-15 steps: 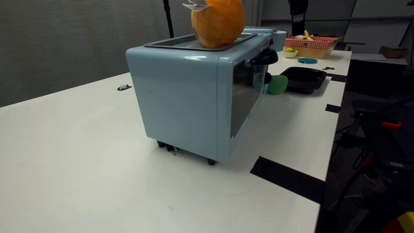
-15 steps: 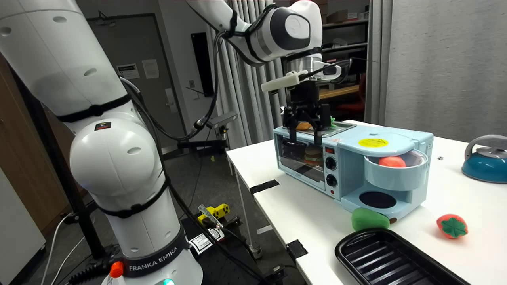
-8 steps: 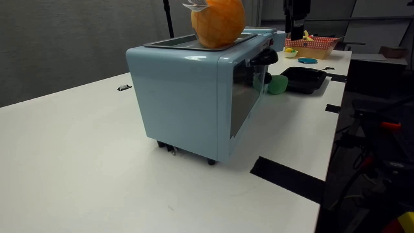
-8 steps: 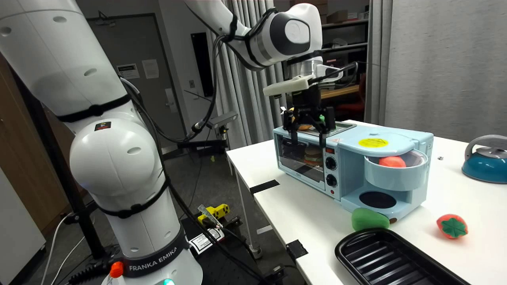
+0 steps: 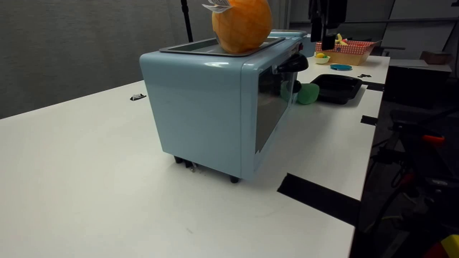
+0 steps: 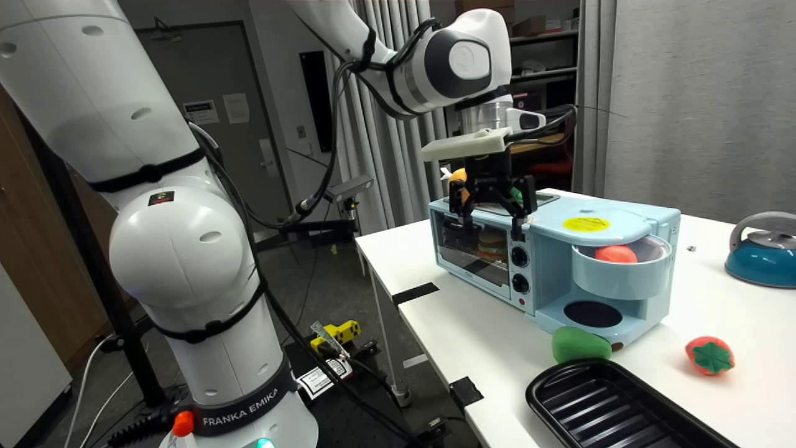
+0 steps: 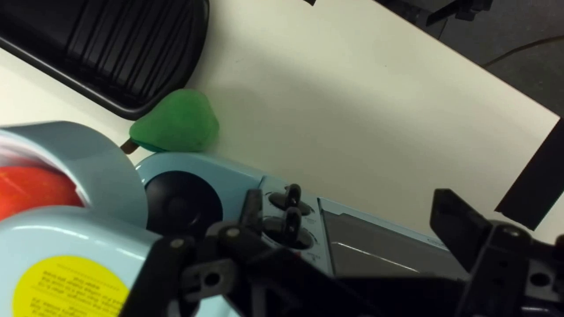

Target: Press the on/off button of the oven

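The light blue toaster oven (image 6: pixel 553 214) stands on the white table with its dark glass front shut. It also shows in an exterior view (image 5: pixel 197 107). Two black knobs (image 6: pixel 520 256) sit on its control panel. The red switch (image 5: pixel 301 46) above them is hidden behind a finger in an exterior view; only a red speck of it (image 7: pixel 298 254) shows in the wrist view. My gripper (image 6: pixel 492 230) is open and empty, pointing down before the upper front of the oven. One fingertip (image 7: pixel 252 200) overlaps the panel edge by the knobs. I cannot tell whether it touches.
An orange melon (image 5: pixel 244 27) sits on the oven's top tray. A green pear (image 6: pixel 579 345) and a black pan (image 6: pixel 622 404) lie in front. A strawberry (image 6: pixel 710 356) and a blue kettle (image 6: pixel 762 258) stand on the table. A basket (image 5: pixel 344 57) shows farther back.
My gripper has moved lower and toward the oven's control panel, with one finger now over the red switch in an exterior view. It stays open. The oven has not moved.
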Available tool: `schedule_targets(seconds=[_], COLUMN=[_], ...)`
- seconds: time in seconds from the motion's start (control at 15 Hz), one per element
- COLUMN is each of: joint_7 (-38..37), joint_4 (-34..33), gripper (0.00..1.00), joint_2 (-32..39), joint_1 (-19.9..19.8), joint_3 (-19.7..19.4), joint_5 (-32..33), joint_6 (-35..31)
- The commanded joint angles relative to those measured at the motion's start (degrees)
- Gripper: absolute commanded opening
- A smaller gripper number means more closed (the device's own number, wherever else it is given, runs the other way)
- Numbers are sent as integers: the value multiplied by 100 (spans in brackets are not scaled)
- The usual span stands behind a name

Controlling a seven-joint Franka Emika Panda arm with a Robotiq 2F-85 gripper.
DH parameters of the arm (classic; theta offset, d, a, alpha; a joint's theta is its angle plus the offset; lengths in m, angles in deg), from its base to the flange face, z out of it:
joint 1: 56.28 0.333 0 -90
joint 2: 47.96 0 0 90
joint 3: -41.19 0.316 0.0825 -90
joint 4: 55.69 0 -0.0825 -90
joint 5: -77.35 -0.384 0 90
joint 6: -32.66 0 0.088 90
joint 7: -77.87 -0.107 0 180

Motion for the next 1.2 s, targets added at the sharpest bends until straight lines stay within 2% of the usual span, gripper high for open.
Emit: schedule_targets(seconds=[0.0, 0.27, 0.6, 1.13], joint_7=[211, 252, 129, -53], joint_4=[215, 235, 302, 449], gripper=[69, 36, 1, 0], joint_2=[-100, -87, -184, -263], joint_1=[51, 43, -17, -105], joint_3=[44, 39, 17, 17], joint_5=[-31, -51, 40, 184], joint_6=[-383, -602, -697, -627])
